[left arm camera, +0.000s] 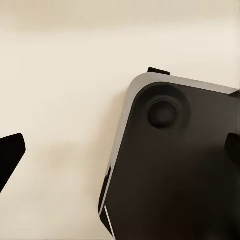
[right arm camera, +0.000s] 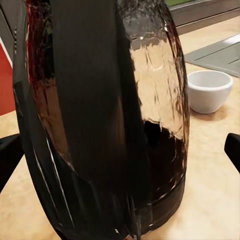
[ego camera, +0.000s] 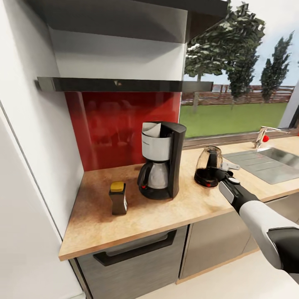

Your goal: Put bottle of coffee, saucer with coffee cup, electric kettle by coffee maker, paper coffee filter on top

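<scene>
Status: coffee maker (ego camera: 162,160) sits mid-countertop (ego camera: 99,220) toward the back wall, bottle of coffee (ego camera: 118,198) already beside it on the left-end side. Electric kettle (ego camera: 209,167) stands on the sink side of the maker. Our right gripper (ego camera: 221,174) is at its handle, fingers spread either side; we can't tell if it's clamped. Left gripper (left arm camera: 120,150) looks open, holding nothing. Coffee cup (right arm camera: 209,90) sits behind the kettle near the sink (ego camera: 270,164). Filter and saucer likely still pending.
</scene>
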